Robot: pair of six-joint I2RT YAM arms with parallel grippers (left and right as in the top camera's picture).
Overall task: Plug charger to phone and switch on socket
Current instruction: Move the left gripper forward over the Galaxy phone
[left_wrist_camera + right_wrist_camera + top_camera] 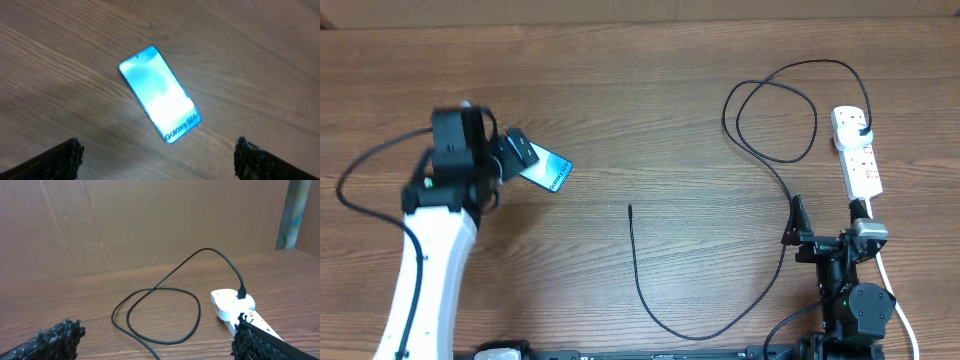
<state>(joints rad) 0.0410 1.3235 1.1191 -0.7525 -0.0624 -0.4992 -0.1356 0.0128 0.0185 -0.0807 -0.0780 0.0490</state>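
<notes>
The left tool [515, 155] stands with its jaws wide apart and holds nothing. It hangs over the left half of the wooden counter [650, 90], about midway between the far and near edges. The right tool [828, 215], jaws just as wide and also empty, sits by the near right corner and faces the far edge.

The charger [633, 250] is the longest thing here. Its cable curves from the middle of the counter toward the near edge, climbs past the right tool's left finger, makes a loop near the far edge, and ends in a black plug [863, 131] seated in a white adapter at the far end of the socket [860, 165].

The socket lies along the right edge, lengthwise from far to near, its near end just beyond the right tool. A white cord [895, 300] trails from it toward the near edge.

The phone [159, 95] lies flat and slanted, screen up and lit, just ahead of the left tool, between the lines of its fingers but not touched.

The charger's small tip [630, 208] rests bare at the middle of the counter, well apart from the phone and from both tools.
</notes>
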